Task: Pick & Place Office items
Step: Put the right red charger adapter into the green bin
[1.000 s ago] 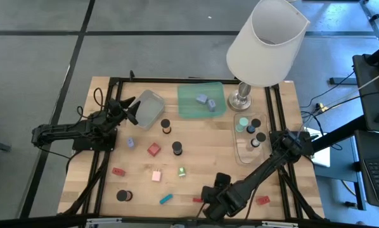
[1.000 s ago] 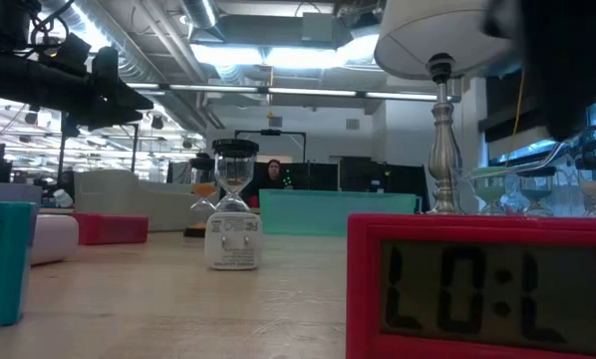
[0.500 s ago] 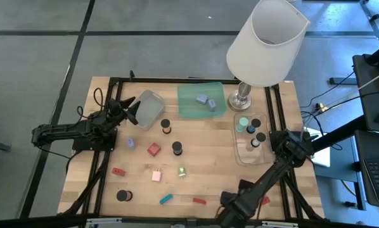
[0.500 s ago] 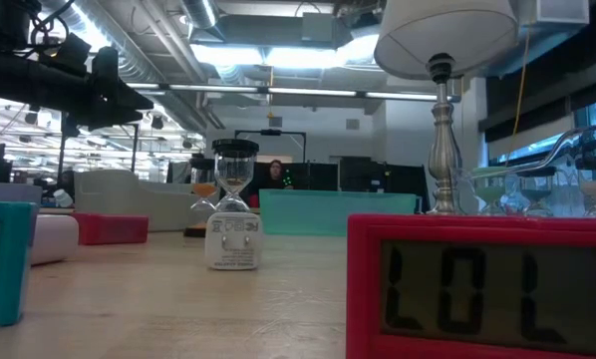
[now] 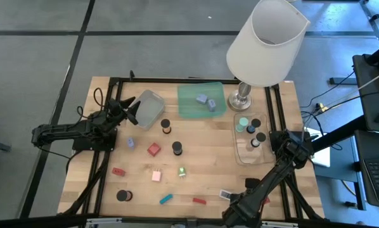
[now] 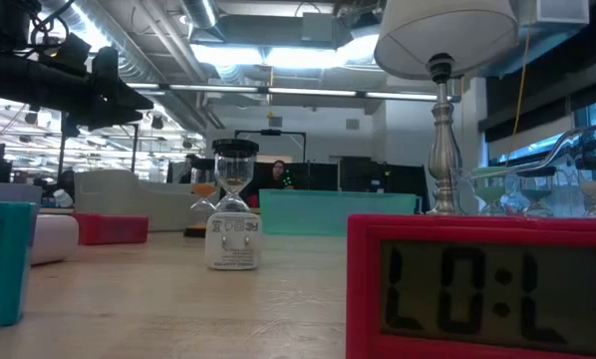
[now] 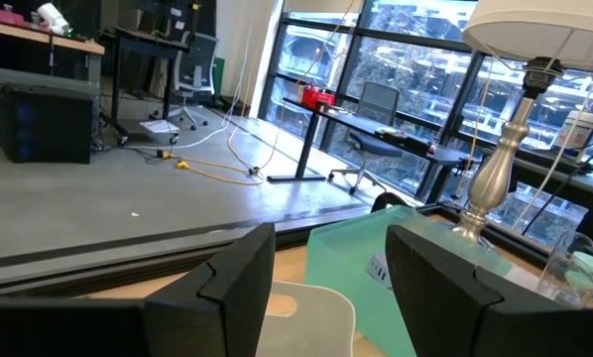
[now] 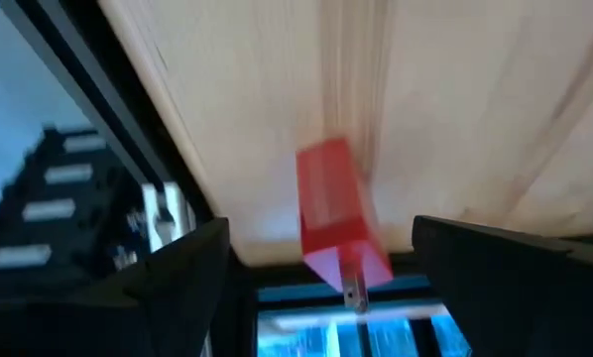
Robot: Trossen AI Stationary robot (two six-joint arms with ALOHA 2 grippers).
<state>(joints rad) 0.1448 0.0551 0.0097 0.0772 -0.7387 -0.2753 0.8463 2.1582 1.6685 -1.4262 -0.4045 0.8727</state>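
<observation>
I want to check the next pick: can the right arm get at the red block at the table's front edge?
Probably yes. The right arm is close, and its wrist view shows the red block lying between its open jaws, with nothing in between.

Three trays (image 5: 148,106) are sitting on the table (image 5: 202,161): one grey, one green, one clear. One lamp (image 5: 266,39) is standing at the back. Three black cylinders (image 5: 177,148) are lying loose, with about three more in the clear tray beside one mint cap (image 5: 243,123). Three lavender blocks (image 5: 203,99), four red pieces (image 5: 153,149), one pink block (image 5: 156,175) and one teal bar (image 5: 166,199) are showing.
</observation>
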